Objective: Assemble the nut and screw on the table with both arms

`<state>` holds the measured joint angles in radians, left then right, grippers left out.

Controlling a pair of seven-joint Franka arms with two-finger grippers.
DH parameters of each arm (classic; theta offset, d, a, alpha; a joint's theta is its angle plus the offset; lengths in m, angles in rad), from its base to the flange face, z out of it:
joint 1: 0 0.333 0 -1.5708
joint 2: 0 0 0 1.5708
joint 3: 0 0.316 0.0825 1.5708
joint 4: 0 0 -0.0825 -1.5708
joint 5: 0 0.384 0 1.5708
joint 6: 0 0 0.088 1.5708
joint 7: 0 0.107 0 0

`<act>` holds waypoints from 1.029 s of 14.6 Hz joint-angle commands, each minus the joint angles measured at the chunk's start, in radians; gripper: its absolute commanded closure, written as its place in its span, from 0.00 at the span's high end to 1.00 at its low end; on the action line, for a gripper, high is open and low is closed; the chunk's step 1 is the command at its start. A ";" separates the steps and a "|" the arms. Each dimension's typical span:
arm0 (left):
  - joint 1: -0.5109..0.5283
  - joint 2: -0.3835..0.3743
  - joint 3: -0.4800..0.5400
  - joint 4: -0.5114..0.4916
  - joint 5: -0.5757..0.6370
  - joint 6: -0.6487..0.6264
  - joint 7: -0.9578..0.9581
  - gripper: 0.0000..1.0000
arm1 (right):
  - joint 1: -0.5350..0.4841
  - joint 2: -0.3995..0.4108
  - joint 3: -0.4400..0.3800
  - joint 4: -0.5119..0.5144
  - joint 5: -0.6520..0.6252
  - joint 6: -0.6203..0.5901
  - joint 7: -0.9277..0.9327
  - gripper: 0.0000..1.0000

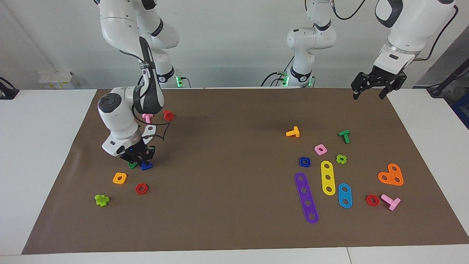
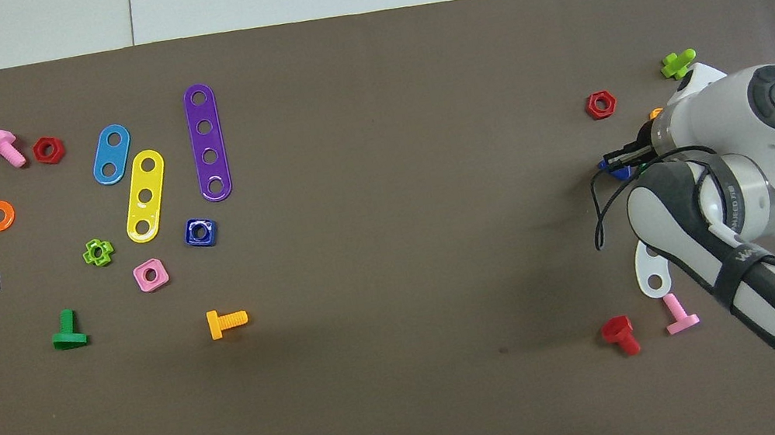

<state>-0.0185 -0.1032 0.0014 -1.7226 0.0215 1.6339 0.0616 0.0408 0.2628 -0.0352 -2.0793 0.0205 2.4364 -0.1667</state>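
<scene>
Facing view: right claw (image 1: 141, 160), lower left of frame, is clenched on the small dark blue plastic screw (image 1: 146, 166), which sits on the brown-matted tabletop (image 1: 227, 220). Left claw (image 1: 370, 91), upper right, hangs released. Dark blue rounded-square nut (image 1: 304, 161) lies right of centre.

Overhead view: right claw (image 2: 621, 161) at right edge; nut (image 2: 200, 231) left of centre.

Bright, even light from overhead, soft faint shadows cast on the brown mat (image 1: 234, 205), mild glare on glossy plastic parts, sharp focus throughout.
</scene>
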 commanded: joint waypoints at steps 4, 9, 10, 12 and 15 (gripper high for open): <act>0.002 -0.023 0.002 -0.025 0.024 0.008 0.001 1.00 | -0.004 -0.002 0.009 0.016 0.029 -0.017 0.022 0.00; -0.005 -0.024 0.000 -0.026 0.024 0.018 0.006 1.00 | -0.002 -0.063 0.056 0.223 0.027 -0.285 0.218 0.00; -0.001 -0.024 0.000 -0.026 0.024 0.018 0.010 1.00 | 0.007 -0.056 0.076 0.288 0.023 -0.350 0.286 0.00; -0.008 -0.024 -0.003 -0.028 0.024 0.012 0.006 1.00 | 0.104 -0.034 0.081 0.370 0.007 -0.384 0.450 0.00; 0.002 -0.024 -0.003 -0.029 0.018 0.021 0.007 1.00 | 0.273 0.050 0.081 0.459 -0.069 -0.372 0.649 0.00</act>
<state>-0.0184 -0.1032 -0.0011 -1.7226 0.0215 1.6359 0.0620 0.2313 0.2162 0.0461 -1.7069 0.0019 2.0706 0.3707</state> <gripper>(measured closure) 0.000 0.806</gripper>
